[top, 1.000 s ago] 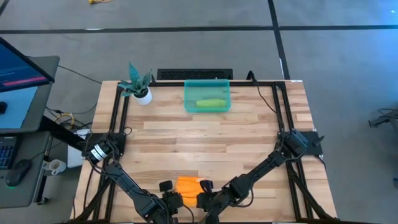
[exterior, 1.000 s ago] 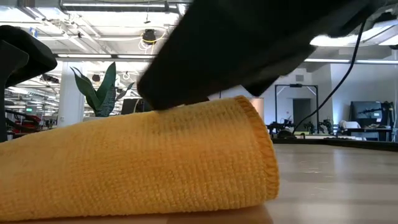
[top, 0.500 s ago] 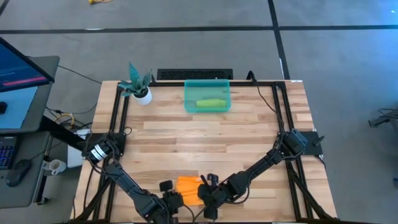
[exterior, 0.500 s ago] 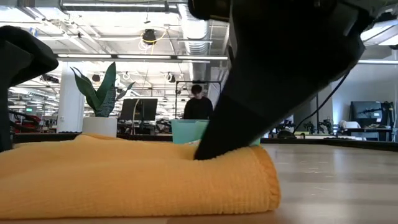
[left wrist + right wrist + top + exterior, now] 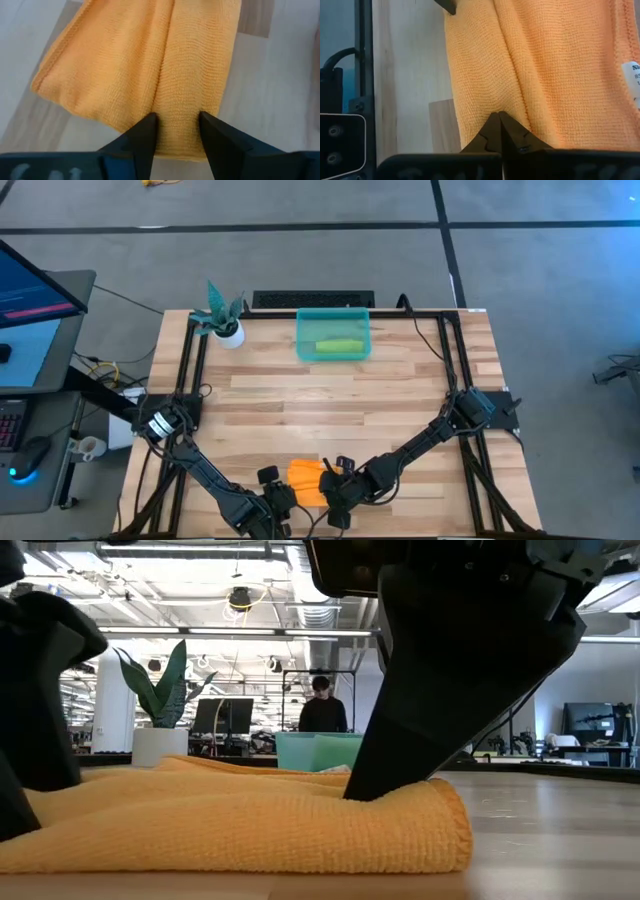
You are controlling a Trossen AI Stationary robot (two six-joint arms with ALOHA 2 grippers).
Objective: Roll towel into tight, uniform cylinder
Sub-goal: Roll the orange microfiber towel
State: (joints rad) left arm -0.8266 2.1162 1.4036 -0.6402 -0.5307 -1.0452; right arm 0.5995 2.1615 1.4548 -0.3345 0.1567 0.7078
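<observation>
An orange towel (image 5: 303,478) lies loosely folded near the table's front edge, in soft lengthwise ridges (image 5: 250,825). My left gripper (image 5: 177,127) stands at the towel's left end, slanting down, its fingers open with one raised ridge (image 5: 180,75) between them. My right gripper (image 5: 499,120) is shut at the towel's right end, with its tip in a crease between two ridges. In the high view the left gripper (image 5: 278,498) and the right gripper (image 5: 333,486) flank the towel. My left gripper has its two open fingertips (image 5: 149,125) set down on the towel's left end, one on each side of a raised ridge (image 5: 179,112). It comes slanting down from the near left. The towel lies flat on the table. Whether the fingers squeeze the ridge, I cannot tell. My right gripper presses its shut fingertips (image 5: 365,790) down into a crease (image 5: 496,102) near the towel's right end. It comes slanting down from the near right. The cloth is dented under the tip and lies on the table.
A teal bin (image 5: 333,335) with a green thing in it stands at the far middle of the table, and a potted plant (image 5: 222,320) at the far left. The table's near edge runs just behind both grippers. A person (image 5: 322,710) stands far off in the room.
My right gripper has tipped to point more steeply down and moved a little toward the towel, setting its shut tip into the cloth. The towel, a tall rounded roll a second ago, has sunk into a lower, flatter fold, and its right end has spread slightly rightward.
</observation>
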